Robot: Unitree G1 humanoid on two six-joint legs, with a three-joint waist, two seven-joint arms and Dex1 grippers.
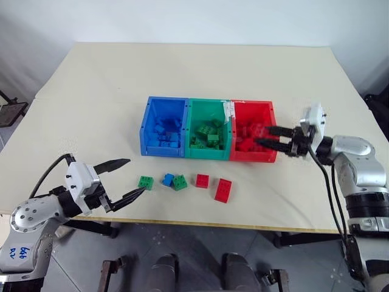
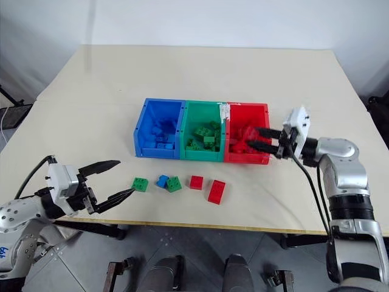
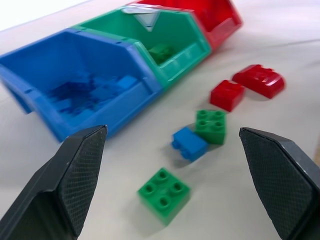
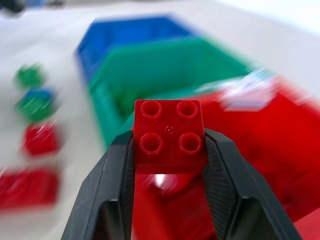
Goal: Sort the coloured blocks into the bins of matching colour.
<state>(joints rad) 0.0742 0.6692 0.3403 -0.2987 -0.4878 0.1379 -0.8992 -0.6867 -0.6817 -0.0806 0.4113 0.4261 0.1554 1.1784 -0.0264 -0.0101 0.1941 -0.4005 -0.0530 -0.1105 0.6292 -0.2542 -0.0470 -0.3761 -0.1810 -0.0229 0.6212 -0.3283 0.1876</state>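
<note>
Three joined bins stand mid-table: blue (image 1: 159, 150), green (image 1: 206, 153) and red (image 1: 252, 156), each holding several blocks of its own colour. In front of them lie a green block (image 1: 146, 182), a blue block (image 1: 168, 179), another green block (image 1: 180, 182), a square red block (image 1: 202, 180) and a longer red block (image 1: 223, 190). My left gripper (image 1: 136, 176) is open, level, just left of the first green block and not touching it. My right gripper (image 1: 264, 135) is shut on a square red block (image 4: 169, 135), held over the red bin's right side.
The loose blocks lie close to the table's front edge (image 1: 200, 225). Bare tabletop stretches behind the bins and to their left. A dark stand (image 1: 9, 112) sits off the table's left side.
</note>
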